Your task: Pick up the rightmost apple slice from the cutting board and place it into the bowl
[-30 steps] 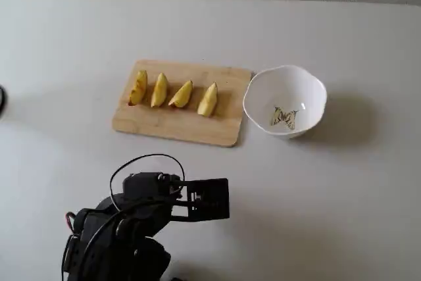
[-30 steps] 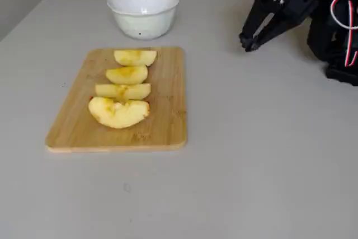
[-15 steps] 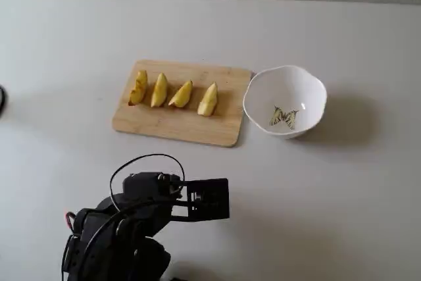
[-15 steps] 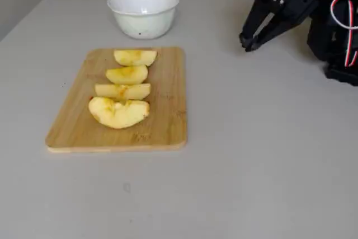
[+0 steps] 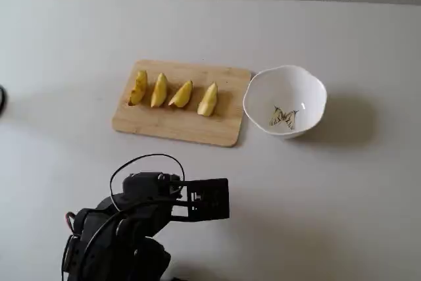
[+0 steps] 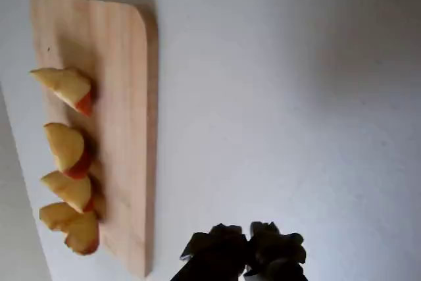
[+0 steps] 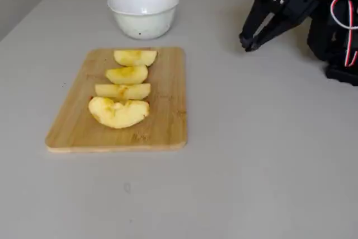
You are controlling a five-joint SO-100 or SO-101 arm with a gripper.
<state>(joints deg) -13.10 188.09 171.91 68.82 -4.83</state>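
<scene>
The cutting board (image 5: 177, 126) lies mid-table with several apple slices in a row. The rightmost, pale apple slice (image 5: 208, 99) lies nearest the white bowl (image 5: 309, 87), which holds nothing and stands just right of the board. In a fixed view this slice (image 7: 135, 57) is the far one, next to the bowl (image 7: 142, 20); in the wrist view it (image 6: 66, 85) is the top one on the board (image 6: 125, 97). My gripper (image 5: 220, 199) is shut and empty, hovering in front of the board, apart from everything. It also shows in the other fixed view (image 7: 247, 44) and the wrist view (image 6: 248, 255).
Three other slices lie left of the target on the board; the leftmost (image 5: 138, 87) is darker with brownish marks. The arm's base and cables (image 5: 118, 228) fill the lower left of a fixed view. The table is plain grey.
</scene>
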